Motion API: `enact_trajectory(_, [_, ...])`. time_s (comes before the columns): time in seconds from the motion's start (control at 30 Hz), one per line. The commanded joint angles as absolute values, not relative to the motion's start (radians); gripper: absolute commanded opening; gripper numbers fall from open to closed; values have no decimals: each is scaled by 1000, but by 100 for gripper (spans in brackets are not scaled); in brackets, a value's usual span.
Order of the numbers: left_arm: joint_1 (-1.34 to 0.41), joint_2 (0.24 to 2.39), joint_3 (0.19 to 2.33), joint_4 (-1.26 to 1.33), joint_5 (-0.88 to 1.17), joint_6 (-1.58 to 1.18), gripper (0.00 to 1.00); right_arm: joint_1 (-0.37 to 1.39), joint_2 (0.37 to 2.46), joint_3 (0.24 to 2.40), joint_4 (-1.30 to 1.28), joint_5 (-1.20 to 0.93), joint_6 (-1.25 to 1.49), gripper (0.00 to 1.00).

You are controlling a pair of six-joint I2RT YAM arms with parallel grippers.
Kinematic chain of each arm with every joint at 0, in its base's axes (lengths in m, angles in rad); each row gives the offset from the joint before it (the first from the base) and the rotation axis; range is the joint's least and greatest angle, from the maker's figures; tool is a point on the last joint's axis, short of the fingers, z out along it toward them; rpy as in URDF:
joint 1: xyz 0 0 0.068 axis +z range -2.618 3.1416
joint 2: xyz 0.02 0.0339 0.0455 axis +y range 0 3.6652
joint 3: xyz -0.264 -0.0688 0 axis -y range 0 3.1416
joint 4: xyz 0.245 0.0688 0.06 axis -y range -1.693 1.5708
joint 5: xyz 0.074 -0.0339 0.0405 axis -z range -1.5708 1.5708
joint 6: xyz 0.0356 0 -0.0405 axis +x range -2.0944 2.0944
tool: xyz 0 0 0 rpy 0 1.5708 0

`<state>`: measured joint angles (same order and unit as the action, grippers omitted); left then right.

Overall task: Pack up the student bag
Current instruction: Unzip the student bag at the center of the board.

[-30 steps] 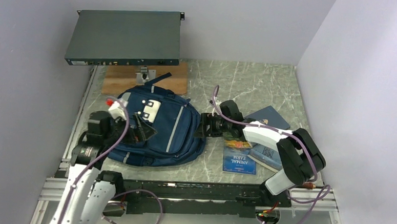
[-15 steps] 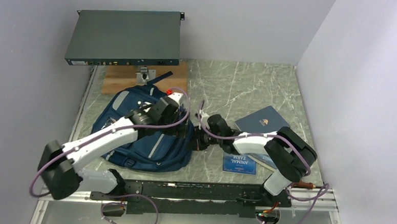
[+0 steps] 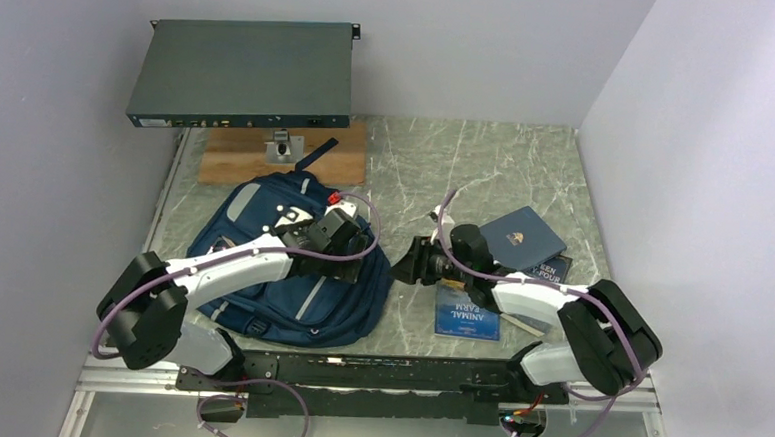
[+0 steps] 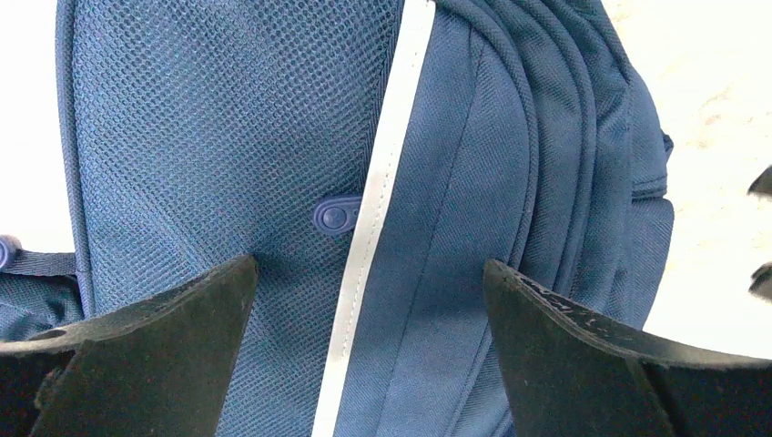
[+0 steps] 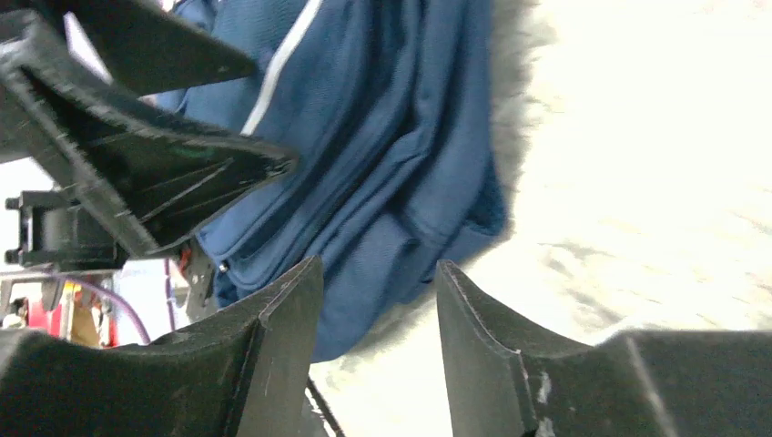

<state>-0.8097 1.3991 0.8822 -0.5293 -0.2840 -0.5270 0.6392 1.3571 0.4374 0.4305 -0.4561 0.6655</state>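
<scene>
Animal Farm book (image 3: pixel 468 313): flat on the bench (image 3: pixel 486 164), near right, not yet packed.
Student bag (image 3: pixel 344 311): lying front-up at near left, looks closed.
Left fingers (image 4: pixel 137 350): spread wide, empty, over the bag's front astride its grey stripe (image 4: pixel 373 228), probably to steady it.
Right fingers (image 5: pixel 273 355): parted, empty, facing the bag's right edge.

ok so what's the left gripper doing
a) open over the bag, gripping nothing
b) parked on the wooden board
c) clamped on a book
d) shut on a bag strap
A: in the left wrist view the left gripper has its fingers spread wide over the student bag, one on either side of the grey stripe, with only fabric showing between them.
</scene>
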Motion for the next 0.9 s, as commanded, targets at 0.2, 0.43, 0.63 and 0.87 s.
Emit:
enact_trajectory(0.2, [-944,1485,964,-594,-406,-551,100,517,1319,446,335,-431,620,64])
enact_trajectory(0.43, [-955,1617,1011,-666,-489,-559,100,494,1306,493,248,-381,563,68])
enact_trajectory(0.63, [-955,1515,986,-723,-646,-560,15,494,1357,569,207,-416,521,68])
enact_trajectory(0.87, [-947,986,793,-611,-672,-414,0,498,1471,684,330,-707,559,64])
